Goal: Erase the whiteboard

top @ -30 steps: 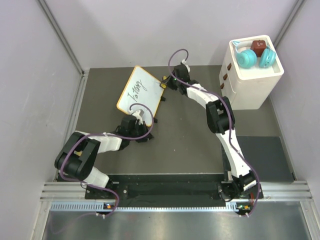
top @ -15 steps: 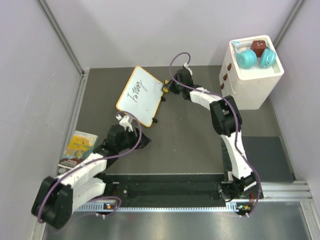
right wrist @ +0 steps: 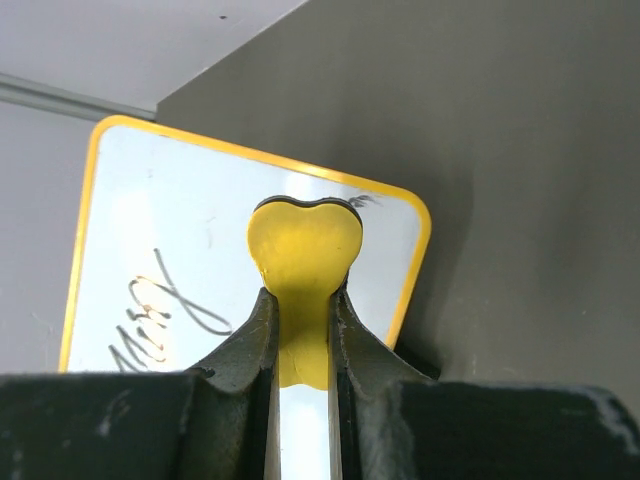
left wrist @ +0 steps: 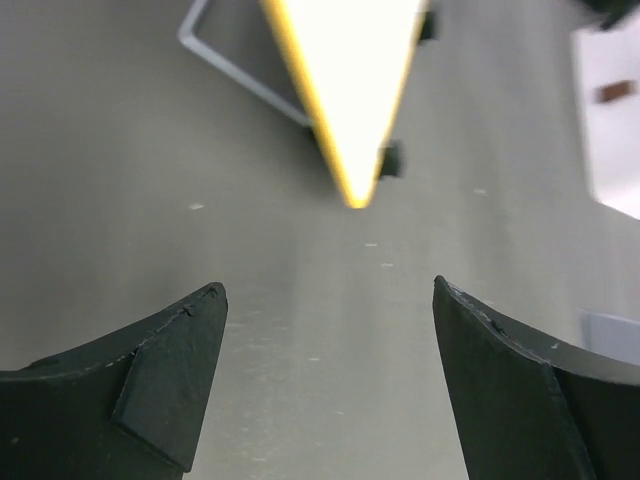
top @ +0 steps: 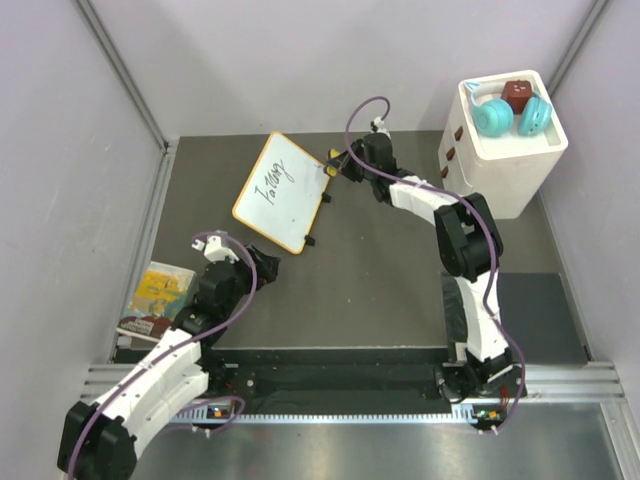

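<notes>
The whiteboard (top: 282, 192) lies tilted at the back left of the table, yellow-framed, with black handwriting (right wrist: 160, 315) on it. My right gripper (top: 338, 166) is shut on a small yellow bone-shaped piece (right wrist: 303, 250), which sits over the board's far right corner. Some black writing runs left of the piece. My left gripper (top: 262, 268) is open and empty, a short way in front of the board's near corner (left wrist: 355, 195). Its dark fingertips (left wrist: 190, 340) stand wide apart over bare table.
A white drawer unit (top: 500, 170) at the back right carries teal headphones (top: 495, 117) and a brown cube (top: 517, 95). A colourful booklet (top: 160, 295) lies at the left edge. A darker mat (top: 540, 315) covers the right side. A grey wire stand (left wrist: 235, 70) shows behind the board.
My left gripper, shut at the board's near corner a second ago, has opened and drawn back toward the near left. The right gripper has shifted slightly right with the yellow piece.
</notes>
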`<act>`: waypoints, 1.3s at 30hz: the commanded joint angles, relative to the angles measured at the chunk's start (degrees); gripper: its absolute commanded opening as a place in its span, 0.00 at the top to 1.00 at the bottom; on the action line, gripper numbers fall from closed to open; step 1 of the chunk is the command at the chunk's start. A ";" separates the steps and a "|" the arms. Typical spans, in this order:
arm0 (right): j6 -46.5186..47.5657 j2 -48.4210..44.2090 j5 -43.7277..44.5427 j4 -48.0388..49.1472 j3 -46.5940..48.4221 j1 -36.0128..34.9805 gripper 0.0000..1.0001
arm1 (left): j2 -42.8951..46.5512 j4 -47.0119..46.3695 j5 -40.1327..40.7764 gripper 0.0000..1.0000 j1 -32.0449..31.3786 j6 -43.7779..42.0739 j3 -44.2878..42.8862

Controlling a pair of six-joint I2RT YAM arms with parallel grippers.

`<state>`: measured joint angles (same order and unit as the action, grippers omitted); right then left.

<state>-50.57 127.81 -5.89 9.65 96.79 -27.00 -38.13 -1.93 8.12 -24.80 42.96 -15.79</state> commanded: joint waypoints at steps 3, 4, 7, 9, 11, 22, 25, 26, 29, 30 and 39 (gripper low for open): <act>1.96 -6.43 -1.76 5.29 -2.39 0.90 1.00 | -4.31 -9.37 4.89 0.16 2.38 1.26 1.46; 2.40 -6.78 -1.67 5.20 -2.57 0.90 1.00 | -4.76 -11.23 4.19 0.19 2.65 1.08 1.73; 2.75 -6.87 -2.02 5.29 -2.84 0.99 1.00 | -7.39 -18.61 2.17 0.26 3.44 -1.38 2.61; 2.75 -6.70 -2.37 5.38 -2.84 0.99 1.00 | -9.67 -21.95 1.81 0.28 3.70 -2.79 3.05; 2.75 -6.52 -2.55 5.38 -2.93 0.99 1.00 | -10.99 -27.66 -0.03 0.32 4.05 -3.32 4.01; 3.63 -5.55 -3.60 5.73 -3.19 0.99 1.00 | -26.20 -42.88 -0.74 0.36 4.67 -2.80 2.70; 4.16 -5.20 -3.78 5.20 -2.75 0.99 1.00 | -30.50 -47.18 -1.00 0.37 5.02 -2.18 1.82; 4.33 -5.20 -3.86 5.12 -2.66 1.08 1.00 | -31.64 -48.68 -1.26 0.38 5.11 -2.18 1.47; 4.69 -5.11 -3.95 4.85 -2.75 0.99 1.00 | -37.09 -52.90 -3.02 0.39 5.37 -2.27 -0.20; 4.86 -5.11 -3.95 4.85 -2.84 0.99 1.00 | -37.97 -54.30 -3.37 0.39 5.37 -2.18 -0.73; 5.13 -4.32 -5.27 4.50 -2.57 0.99 1.00 | -46.06 -60.11 -6.45 0.55 5.37 -0.95 -3.72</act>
<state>-46.50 124.79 -9.63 12.45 94.06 -26.37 -82.37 -54.41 3.51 -19.75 41.19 -17.65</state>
